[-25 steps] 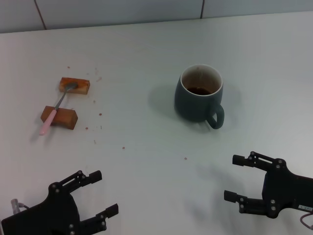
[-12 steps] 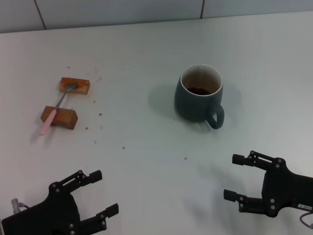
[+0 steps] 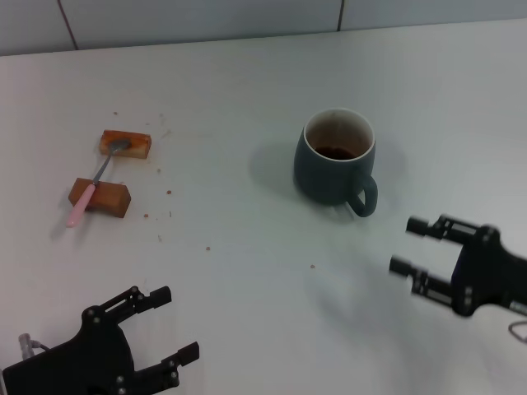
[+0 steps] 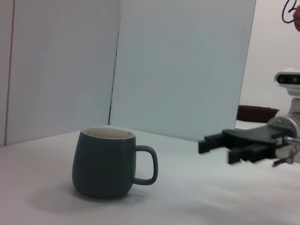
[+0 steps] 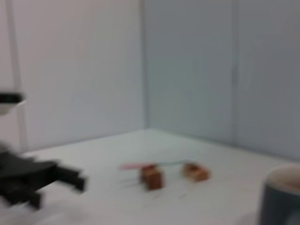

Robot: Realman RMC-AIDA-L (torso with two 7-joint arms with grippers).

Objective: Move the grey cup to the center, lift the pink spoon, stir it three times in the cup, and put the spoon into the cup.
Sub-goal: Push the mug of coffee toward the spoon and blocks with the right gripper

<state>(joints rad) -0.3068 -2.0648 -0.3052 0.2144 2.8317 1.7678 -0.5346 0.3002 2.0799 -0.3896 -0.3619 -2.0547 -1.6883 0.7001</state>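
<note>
My worry here is the cup (image 3: 335,158): it holds dark liquid, and its handle (image 3: 363,196) sticks out at about 5 o'clock, straight toward my right claw (image 3: 418,247). If I come in too low or too fast, a finger could clip the handle or the wall, spin the cup or slop the liquid onto the counter (image 3: 247,271). A grip on the handle alone would, I judge, let the cup swing as I slide it. The wall is rounded too, so a pinch placed high may slip off.

The right claw hangs at roughly 4 o'clock from the cup, near it but apart, jaws spread wide and holding nothing, fingertips pointing left, past the front of the cup. From the left wrist camera it (image 4: 234,142) floats above the counter, beside the handle side of the cup (image 4: 105,164).

My left claw (image 3: 169,325) sits low at 7 o'clock on the counter, also wide and empty.

The spoon (image 3: 95,183) lies at 9 o'clock, well apart from the cup, bridging two brown blocks (image 3: 100,196), untouched.
</note>
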